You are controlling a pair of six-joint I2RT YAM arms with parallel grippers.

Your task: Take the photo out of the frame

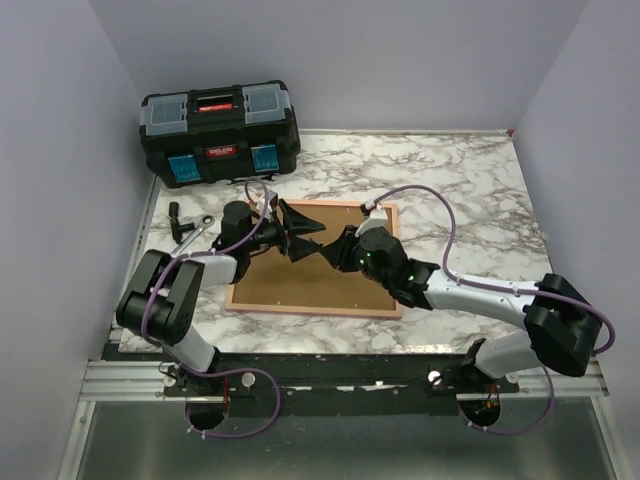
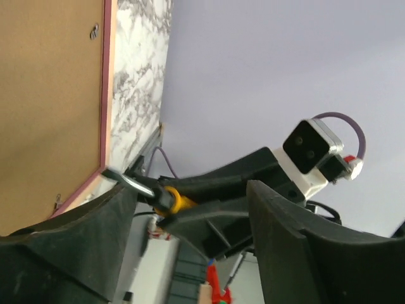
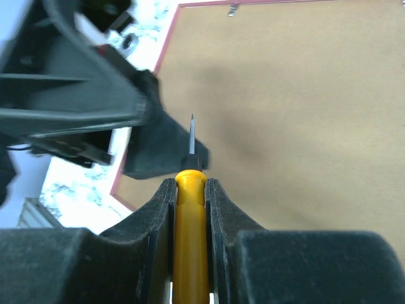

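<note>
The pink frame [image 1: 312, 311] lies face down on the marble table, its brown backing board [image 1: 300, 282] facing up. The photo is hidden under the board. My right gripper [image 1: 335, 250] hovers over the board's middle, shut on a yellow-handled screwdriver [image 3: 190, 234] whose thin tip points at my left gripper. My left gripper [image 1: 300, 232] is open and empty, facing the right one well above the board. In the left wrist view the screwdriver [image 2: 174, 201] sits between my open fingers [image 2: 278, 215], with the frame's edge [image 2: 107, 82] at the left. The right wrist view shows the frame's edge [image 3: 166, 50] too.
A black toolbox [image 1: 220, 130] stands at the back left. A wrench and small tools [image 1: 190, 228] lie on the table left of the frame. Small metal tabs [image 3: 233, 9] sit at the board's edge. Walls close in on three sides.
</note>
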